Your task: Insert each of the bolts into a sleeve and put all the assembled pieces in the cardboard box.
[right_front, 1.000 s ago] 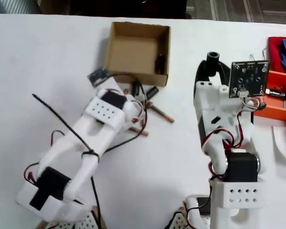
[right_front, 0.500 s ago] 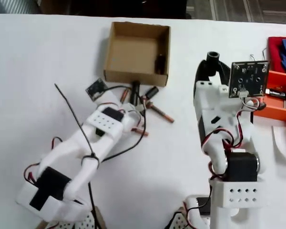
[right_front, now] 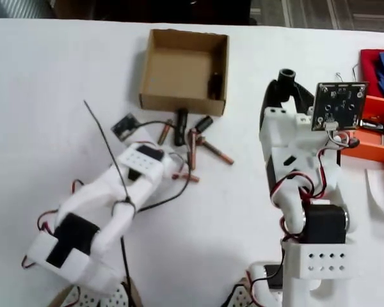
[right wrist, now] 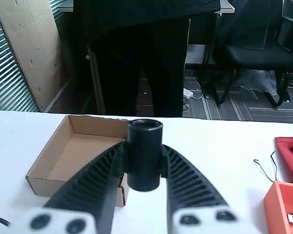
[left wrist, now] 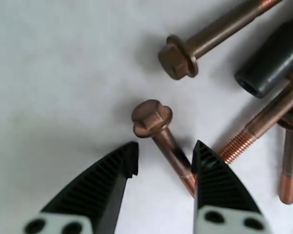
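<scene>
A white desk (right_front: 51, 77) carries two white robot arms set side by side. Nearest, the left arm (right_front: 109, 198) reaches low across the desk to a scatter of parts. The left fingers (left wrist: 165, 155) stand parted just above the surface, one on either side of the shank of a copper bolt (left wrist: 156, 129), and grip nothing. Four loose bolts (right_front: 192, 148) lie here in all, close together, some crossing or touching. Seen from above, the left arm's wrist and its black wires (right_front: 173, 192) lie over part of the scatter, and a black cable tie (right_front: 105, 144) juts up from the arm.

To the right, well apart from the bolts, the right arm (right_front: 301, 166) stands folded upright. The right fingers (right wrist: 145, 168) are clamped on a black sleeve (right wrist: 145, 146), held upright with its open mouth on top.

Two more sleeves (right_front: 181, 126) lie on the desk between the bolts and the cardboard box (right_front: 179, 102), just before its near wall. The box is open-topped, and one dark piece (right_front: 214, 85) rests against its right inner wall; whether it has a bolt in it cannot be told.

At the desk's right edge sit an orange tray (right_front: 377, 144) and a red cloth (right_front: 370, 64). Beyond the desk are an office chair (right wrist: 256, 44) and a leaning cardboard sheet (right wrist: 24, 58).
</scene>
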Controlling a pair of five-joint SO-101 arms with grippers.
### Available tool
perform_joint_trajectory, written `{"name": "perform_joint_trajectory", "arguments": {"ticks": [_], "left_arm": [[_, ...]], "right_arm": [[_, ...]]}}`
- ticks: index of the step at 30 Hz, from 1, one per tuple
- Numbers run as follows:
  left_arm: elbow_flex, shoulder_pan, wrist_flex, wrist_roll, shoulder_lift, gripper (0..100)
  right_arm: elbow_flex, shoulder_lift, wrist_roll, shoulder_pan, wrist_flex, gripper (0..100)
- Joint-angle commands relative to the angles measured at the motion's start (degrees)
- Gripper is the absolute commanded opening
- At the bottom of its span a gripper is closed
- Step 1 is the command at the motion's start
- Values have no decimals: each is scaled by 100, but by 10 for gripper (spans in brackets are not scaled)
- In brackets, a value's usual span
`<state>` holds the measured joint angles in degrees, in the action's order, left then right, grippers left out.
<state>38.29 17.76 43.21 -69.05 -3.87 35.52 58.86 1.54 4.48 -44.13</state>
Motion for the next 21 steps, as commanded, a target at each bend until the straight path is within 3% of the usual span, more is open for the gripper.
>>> {"name": "perform_joint_trajectory", "arguments": {"ticks": [1, 5, 9, 13, 17, 21], "left_arm": [[-321, -229, 62, -35, -308, 207], [-549, -202, 105, 9, -651, 203], [-585, -193, 387, 9, -659, 30], [-796, -255, 545, 176, -484, 23], [-936, -264, 563, 1266, -290, 27], [-954, -264, 1213, 3059, 62, 27]], "right_arm": [[-35, 119, -62, -66, 145, 22], [-35, 127, -62, -66, 136, 22], [-35, 154, -62, -66, 136, 22], [-35, 145, -62, -66, 136, 22], [-35, 145, -62, -66, 136, 22], [-35, 136, -53, -66, 136, 22]]}}
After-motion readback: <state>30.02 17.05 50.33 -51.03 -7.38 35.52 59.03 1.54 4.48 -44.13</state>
